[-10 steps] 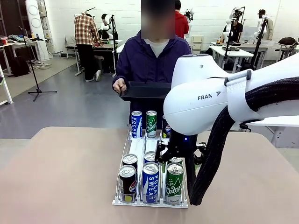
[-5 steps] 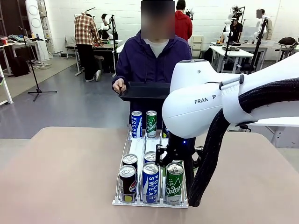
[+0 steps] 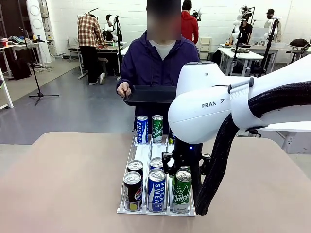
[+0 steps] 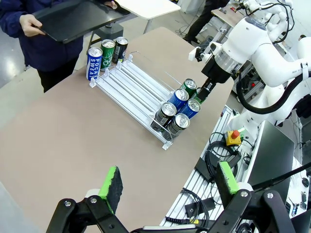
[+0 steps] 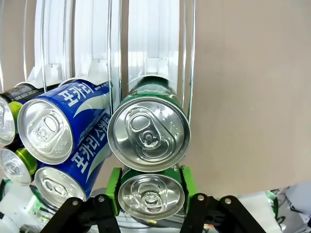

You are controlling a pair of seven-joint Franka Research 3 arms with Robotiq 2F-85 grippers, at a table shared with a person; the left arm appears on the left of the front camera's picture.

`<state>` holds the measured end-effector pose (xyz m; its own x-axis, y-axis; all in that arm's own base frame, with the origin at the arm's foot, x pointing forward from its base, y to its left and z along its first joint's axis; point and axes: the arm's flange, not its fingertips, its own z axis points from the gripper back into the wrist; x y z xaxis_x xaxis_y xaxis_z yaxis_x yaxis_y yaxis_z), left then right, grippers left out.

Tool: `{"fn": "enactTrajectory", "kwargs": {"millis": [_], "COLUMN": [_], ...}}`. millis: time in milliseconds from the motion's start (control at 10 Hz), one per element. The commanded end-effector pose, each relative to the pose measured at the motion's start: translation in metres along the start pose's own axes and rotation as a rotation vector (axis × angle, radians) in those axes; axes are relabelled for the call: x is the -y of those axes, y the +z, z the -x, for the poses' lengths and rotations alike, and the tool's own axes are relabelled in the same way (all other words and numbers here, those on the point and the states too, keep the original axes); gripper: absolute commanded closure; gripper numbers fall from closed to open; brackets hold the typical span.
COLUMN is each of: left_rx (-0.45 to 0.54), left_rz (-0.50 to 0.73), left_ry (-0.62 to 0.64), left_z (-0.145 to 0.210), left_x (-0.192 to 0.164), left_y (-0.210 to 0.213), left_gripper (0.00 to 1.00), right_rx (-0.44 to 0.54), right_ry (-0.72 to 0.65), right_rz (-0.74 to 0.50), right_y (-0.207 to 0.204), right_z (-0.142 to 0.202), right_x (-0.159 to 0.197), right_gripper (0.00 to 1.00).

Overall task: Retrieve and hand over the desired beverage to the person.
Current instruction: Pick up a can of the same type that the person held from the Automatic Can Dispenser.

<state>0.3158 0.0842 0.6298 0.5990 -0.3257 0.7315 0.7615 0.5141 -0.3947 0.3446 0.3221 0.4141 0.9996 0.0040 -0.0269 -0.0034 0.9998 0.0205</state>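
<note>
One clamped green can (image 5: pixel 150 196), body hidden

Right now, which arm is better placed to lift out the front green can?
Right. The right gripper has its pads against both sides of the front green can in the rack. The left gripper hangs open, well away from the rack.

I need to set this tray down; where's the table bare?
Widest: bare tabletop on the robot's left of the can rack. Crowded: rack's near end, where the jaws of the right gripper grip the front green Chilsung can.
</note>
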Motion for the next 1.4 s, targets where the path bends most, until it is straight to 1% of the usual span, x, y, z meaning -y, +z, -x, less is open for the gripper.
{"fn": "enactTrajectory", "kwargs": {"millis": [0,100,300,400,500,700,900,1000,1100,1300], "left_rx": [0.015,0.015,0.015,0.015,0.015,0.015,0.015,0.015,0.015,0.015], "left_rz": [0.013,0.013,0.013,0.013,0.013,0.013,0.013,0.013,0.013,0.013], "left_ry": [-0.018,-0.018,-0.018,-0.018,-0.018,-0.018,-0.018,-0.018,-0.018,-0.018], "left_z": [-0.001,-0.001,-0.001,-0.001,-0.001,-0.001,-0.001,-0.001,-0.001,-0.001], "left_x": [0.000,0.000,0.000,0.000,0.000,0.000,0.000,0.000,0.000,0.000], "left_y": [0.000,0.000,0.000,0.000,0.000,0.000,0.000,0.000,0.000,0.000], "left_gripper": [0.00,0.00,0.00,0.00,0.00,0.00,0.00,0.00,0.00,0.00], "right_rx": [-0.019,-0.063,0.039,0.094,0.122,0.166,0.222,0.237,0.238,0.218], "right_ry": [-0.014,-0.060,-0.056,-0.061,-0.088,-0.086,-0.070,-0.061,-0.047,-0.041], "right_rz": [0.051,0.146,0.150,0.169,0.193,0.219,0.193,0.149,0.096,0.041], "right_y": [-0.003,0.019,0.093,0.131,0.168,0.231,0.275,0.295,0.308,0.321], "right_z": [0.002,0.022,0.066,0.077,0.086,0.102,0.095,0.077,0.063,0.033], "right_x": [-0.007,-0.018,-0.029,-0.034,-0.040,-0.061,-0.069,-0.064,-0.059,-0.049], "right_gripper": [1.00,1.00,1.00,1.00,1.00,1.00,1.00,1.00,1.00,1.00]}}
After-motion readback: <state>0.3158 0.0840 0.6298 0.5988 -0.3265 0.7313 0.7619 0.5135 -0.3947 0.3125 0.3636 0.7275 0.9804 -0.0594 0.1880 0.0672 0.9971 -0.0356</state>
